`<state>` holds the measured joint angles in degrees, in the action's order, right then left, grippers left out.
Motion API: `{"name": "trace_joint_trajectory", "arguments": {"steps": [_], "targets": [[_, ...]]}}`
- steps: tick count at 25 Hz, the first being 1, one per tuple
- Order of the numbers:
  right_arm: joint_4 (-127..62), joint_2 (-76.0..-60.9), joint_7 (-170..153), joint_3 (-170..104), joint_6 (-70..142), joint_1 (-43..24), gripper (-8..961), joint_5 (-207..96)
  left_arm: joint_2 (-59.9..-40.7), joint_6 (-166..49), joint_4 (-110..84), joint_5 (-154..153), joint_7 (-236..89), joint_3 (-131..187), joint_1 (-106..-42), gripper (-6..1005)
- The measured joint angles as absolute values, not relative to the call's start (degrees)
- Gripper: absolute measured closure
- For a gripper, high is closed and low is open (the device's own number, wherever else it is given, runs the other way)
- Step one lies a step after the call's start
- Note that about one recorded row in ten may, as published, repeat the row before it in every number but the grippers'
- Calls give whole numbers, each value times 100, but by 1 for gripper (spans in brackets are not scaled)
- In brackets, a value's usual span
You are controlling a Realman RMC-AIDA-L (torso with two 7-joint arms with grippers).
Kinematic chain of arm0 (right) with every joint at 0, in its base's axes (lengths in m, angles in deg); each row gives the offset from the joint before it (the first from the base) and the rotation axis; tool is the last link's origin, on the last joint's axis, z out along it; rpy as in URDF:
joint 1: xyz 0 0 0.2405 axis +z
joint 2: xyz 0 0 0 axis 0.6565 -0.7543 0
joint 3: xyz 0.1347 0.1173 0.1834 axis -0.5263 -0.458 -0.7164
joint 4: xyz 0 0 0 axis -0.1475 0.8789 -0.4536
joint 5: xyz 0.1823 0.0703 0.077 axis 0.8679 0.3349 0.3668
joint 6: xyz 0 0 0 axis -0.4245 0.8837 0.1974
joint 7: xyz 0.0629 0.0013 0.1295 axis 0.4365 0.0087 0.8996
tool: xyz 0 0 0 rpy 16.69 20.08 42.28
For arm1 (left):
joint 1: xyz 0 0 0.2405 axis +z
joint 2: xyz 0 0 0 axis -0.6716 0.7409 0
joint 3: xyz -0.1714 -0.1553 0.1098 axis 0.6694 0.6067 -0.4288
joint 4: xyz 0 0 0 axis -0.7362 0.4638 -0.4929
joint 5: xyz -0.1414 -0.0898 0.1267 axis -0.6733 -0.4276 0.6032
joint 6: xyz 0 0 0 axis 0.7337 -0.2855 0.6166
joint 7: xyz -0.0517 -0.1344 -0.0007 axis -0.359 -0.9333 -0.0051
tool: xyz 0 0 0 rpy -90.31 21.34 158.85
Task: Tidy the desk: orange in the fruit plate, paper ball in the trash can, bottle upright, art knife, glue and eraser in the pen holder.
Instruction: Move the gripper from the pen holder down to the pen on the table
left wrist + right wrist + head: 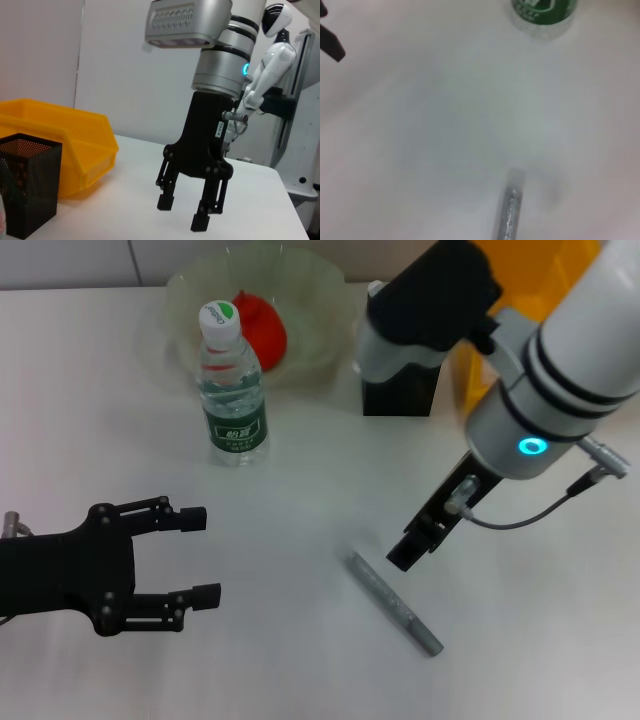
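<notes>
The bottle point(232, 390) with a green label stands upright in front of the translucent fruit plate point(320, 300), which holds the orange point(262, 325). A slender grey art knife point(393, 602) lies flat on the white desk. My right gripper point(412, 545) hovers just above its far end and shows open in the left wrist view point(182, 212). The knife point(509, 210) and the bottle point(542, 12) also show in the right wrist view. My left gripper point(200, 556) rests open and empty at the near left. The black mesh pen holder point(400, 395) stands behind the right arm. Paper ball, glue, eraser and trash can are out of view.
A yellow bin point(530, 270) sits at the back right beside the pen holder point(25, 185); it shows again in the left wrist view point(65, 145). The right arm's bulk covers part of the pen holder and the bin.
</notes>
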<state>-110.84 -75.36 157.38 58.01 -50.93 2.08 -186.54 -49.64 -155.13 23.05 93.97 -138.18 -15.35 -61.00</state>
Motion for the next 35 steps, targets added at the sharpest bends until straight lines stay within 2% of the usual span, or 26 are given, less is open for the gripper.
{"name": "trace_joint_trajectory", "arguments": {"steps": [11,35], "targets": [[-9976,-7565,15809,6648,-4354,862,252,-18252,-4964,-15424,2271,9406,-13679,-1490,-6040,163],[-9184,-7564,15818,7505,-3551,1240,255,-18003,-5029,-15216,2220,9386,-13726,-1474,-6038,163]]}}
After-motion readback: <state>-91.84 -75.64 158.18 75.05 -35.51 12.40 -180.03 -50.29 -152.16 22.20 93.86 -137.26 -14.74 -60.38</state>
